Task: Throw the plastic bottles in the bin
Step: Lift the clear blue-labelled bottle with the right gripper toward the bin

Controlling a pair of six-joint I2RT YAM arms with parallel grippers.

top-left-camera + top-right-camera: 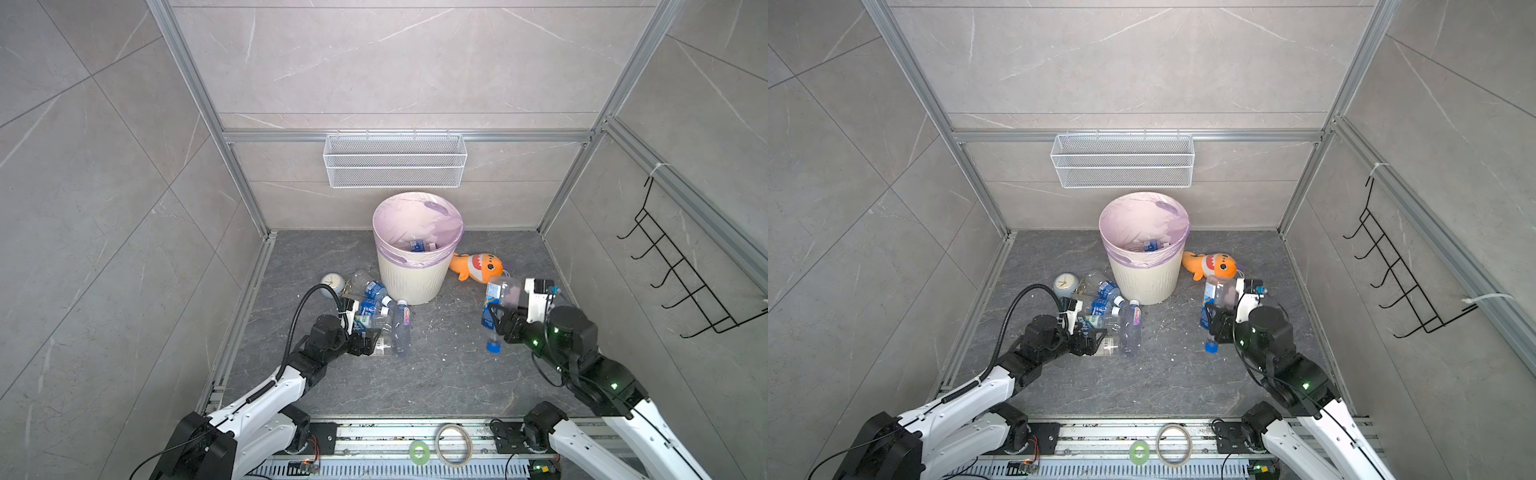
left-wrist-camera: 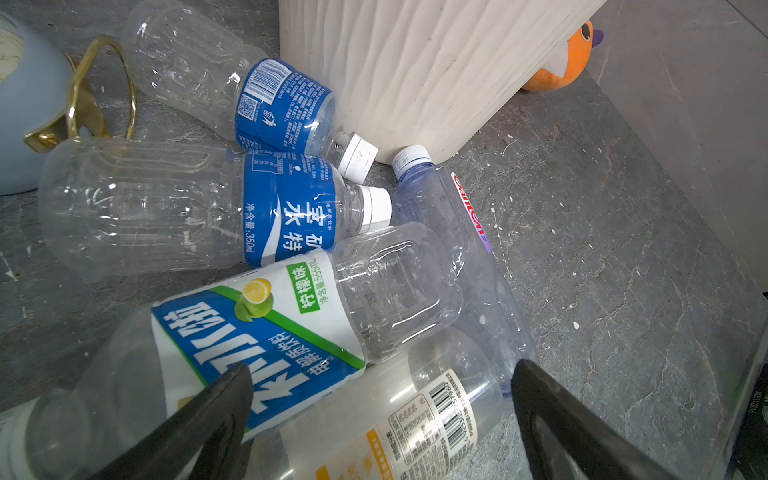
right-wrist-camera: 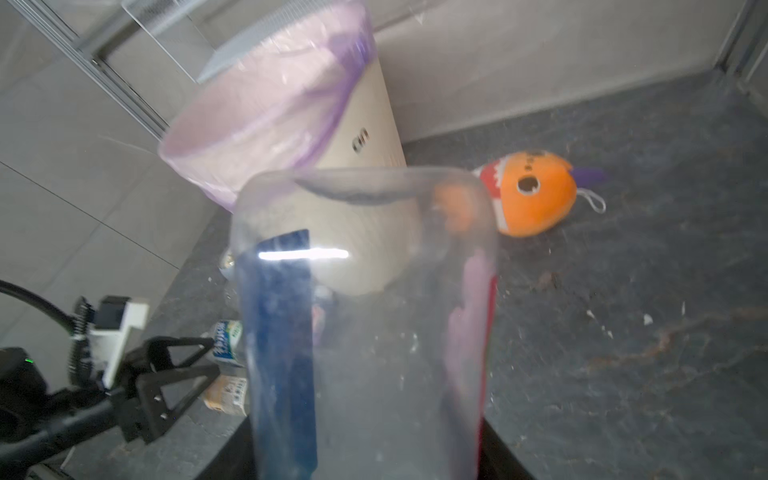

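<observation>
A: Dark grey marbled floor, grey tiled walls, aluminium frame. The round cream ribbed plastic bin with its lilac liner stands at twelve o'clock by the back wall, a bottle already inside.

B: Open room?

A: Bare floor at centre and six o'clock. Clear plastic bottles crowd the bin's foot at nine o'clock, beside a pale-blue clock.

B: Grippers?

A: The left gripper gapes over the pile; one blue label reads "350mL". The right gripper clamps a blue-capped clear bottle at three o'clock, near the orange plush shark.
</observation>
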